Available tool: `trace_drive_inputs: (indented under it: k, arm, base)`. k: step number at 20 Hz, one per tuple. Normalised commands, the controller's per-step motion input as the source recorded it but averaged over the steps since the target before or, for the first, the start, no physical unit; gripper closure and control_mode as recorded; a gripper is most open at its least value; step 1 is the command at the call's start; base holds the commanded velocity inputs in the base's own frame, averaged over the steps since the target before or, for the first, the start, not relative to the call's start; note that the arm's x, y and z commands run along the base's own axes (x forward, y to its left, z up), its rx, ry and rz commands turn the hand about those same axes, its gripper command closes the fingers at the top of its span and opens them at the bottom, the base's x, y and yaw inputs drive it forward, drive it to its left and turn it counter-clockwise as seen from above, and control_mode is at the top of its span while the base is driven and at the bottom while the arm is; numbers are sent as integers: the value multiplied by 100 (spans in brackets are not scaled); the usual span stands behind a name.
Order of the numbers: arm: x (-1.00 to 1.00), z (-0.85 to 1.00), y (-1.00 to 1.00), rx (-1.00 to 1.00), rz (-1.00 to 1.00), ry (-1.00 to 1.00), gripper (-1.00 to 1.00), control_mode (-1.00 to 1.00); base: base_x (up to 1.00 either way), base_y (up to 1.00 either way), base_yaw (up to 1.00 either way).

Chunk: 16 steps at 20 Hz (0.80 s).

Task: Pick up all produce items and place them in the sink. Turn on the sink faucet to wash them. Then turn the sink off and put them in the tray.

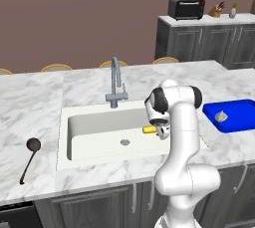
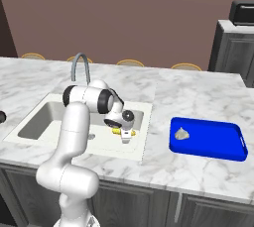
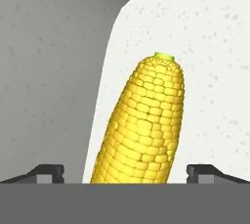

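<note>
1. My left base view looks from behind the arm, on its left side, forward and down over the counter (image 1: 30, 102); the sink (image 1: 99, 127) sits mid-frame and the tray (image 1: 239, 117) lies at the right edge
2. My right base view looks from behind on the right side, also forward and down; here the sink (image 2: 39, 122) falls left and the tray (image 2: 213, 141) right of centre
3. Both share sink, faucet (image 1: 115, 85), tray and arm
4. My hand view sits very near the corn cob (image 3: 144, 125), looking along it at the sink floor
</note>
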Motion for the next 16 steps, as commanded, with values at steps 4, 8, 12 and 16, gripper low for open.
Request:
trace_drive_inputs:
  k: [4, 8, 12, 16]
  arm:
    - [79, -10, 2, 0, -1, 26, -100, -100]
    - [67, -32, 0, 0, -1, 36, -100, -100]
    - [59, -52, 0, 0, -1, 39, -100, -100]
    - [53, -58, 0, 0, -1, 40, -100, -100]
  base:
    - [0, 0, 0]
    - [0, 0, 0]
    - [0, 0, 0]
    - [0, 0, 0]
